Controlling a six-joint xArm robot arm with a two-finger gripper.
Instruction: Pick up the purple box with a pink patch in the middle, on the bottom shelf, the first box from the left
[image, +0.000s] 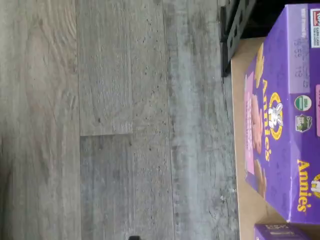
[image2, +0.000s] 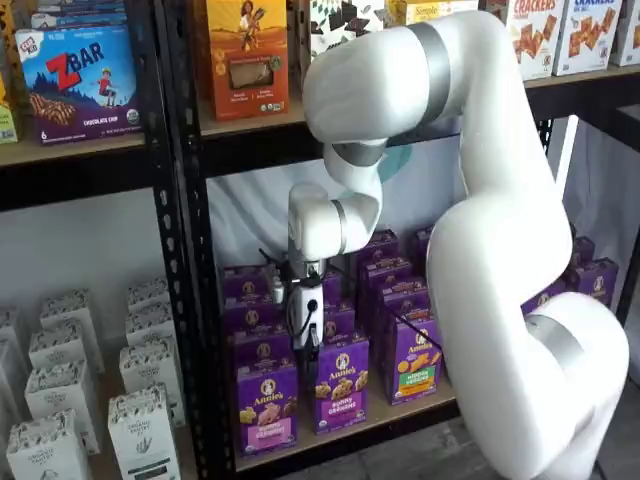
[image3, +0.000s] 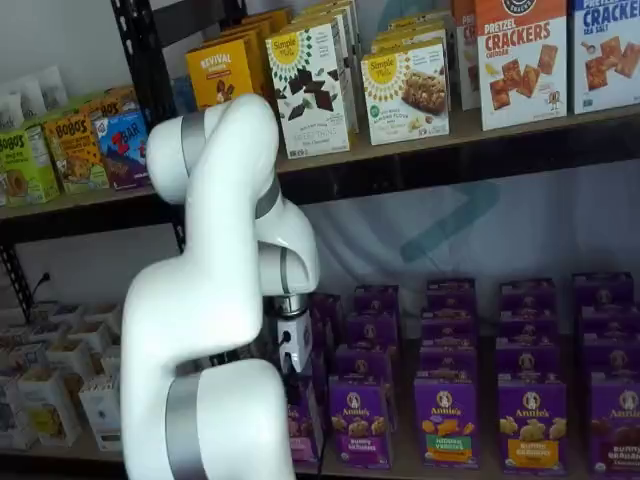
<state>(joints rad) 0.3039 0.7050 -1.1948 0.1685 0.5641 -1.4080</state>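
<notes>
- Gripper: white body with black fingers, hanging over the front row; whether the fingers are apart cannot be told.
- Upright purple box with pink patch: just below the fingers, long axis vertical.
- Tan wooden bottom shelf: box stands at its front left end.

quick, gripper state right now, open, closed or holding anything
Gripper: cannot tell. Its white body hangs above the purple box on the bottom shelf.
</notes>
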